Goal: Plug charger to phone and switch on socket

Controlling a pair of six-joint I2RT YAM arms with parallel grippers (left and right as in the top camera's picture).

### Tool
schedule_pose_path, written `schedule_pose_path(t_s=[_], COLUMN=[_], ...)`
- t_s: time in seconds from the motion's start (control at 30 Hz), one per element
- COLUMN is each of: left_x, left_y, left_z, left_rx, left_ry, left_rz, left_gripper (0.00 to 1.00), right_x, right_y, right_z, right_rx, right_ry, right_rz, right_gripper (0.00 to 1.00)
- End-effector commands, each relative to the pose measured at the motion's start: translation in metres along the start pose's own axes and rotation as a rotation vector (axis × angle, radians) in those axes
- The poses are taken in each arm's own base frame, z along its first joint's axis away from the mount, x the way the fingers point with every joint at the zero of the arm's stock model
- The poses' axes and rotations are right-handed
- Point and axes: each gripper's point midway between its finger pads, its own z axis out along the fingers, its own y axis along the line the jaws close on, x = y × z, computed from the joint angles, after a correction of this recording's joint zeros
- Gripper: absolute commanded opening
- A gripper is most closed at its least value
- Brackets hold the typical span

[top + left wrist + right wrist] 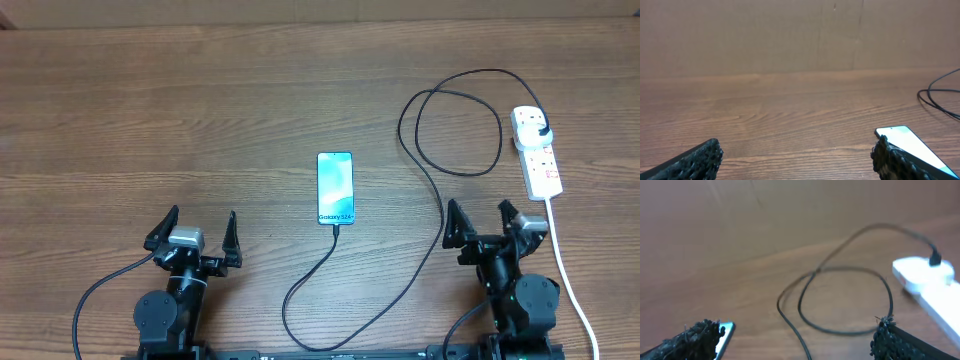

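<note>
The phone (335, 188) lies flat mid-table, its cyan screen lit. The charger (437, 195) is a thin black cable: its tip meets the phone's near short edge, it loops across the wood, and its black plug (538, 127) sits in the white socket (540, 160) at the right. The switch position is too small to tell. My left gripper (197, 232) stands open near the front edge, left of the phone. My right gripper (484, 222) is open too, between the cable and the socket. The wrist views show the phone (912, 144), cable loop (840, 300) and socket (932, 285) ahead of empty fingers.
The socket's thick white cord (565, 270) runs down past my right arm to the front edge. The cable (295, 310) bends low between the two arm bases. Bare wooden tabletop (150, 120) spreads to the left and back.
</note>
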Motion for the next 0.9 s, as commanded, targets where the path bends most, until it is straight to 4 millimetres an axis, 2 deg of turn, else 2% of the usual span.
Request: schedule_pose_path(t_s=[0.0,0.17,0.47,0.87], left_x=[0.0000,0.0000,0.0000,-0.0001], left_y=[-0.0009,-0.0010,-0.0009,-0.0009], left_z=[-0.0004,-0.0004,-0.0004,-0.0004], left_rx=[0.008,0.008,0.008,0.008], left_ry=[-0.004,-0.004,-0.004,-0.004], left_rz=[-0.006,-0.006,-0.006,-0.006], left_gripper=[1.00,1.00,0.99,1.00], right_x=[-0.0112,-0.0108,-0.0107,-0.0111], right_y=[0.0045,0.0034,0.0030,0.0004], right_z=[-0.0041,-0.0039,-0.0039,-0.0039], right_rx=[-0.020,-0.014,-0.007,0.010], right_ry=[-0.062,-0.061,-0.061,-0.063], right_rz=[-0.032,-0.034,-0.176,-0.247], right_gripper=[1.00,1.00,1.00,1.00])
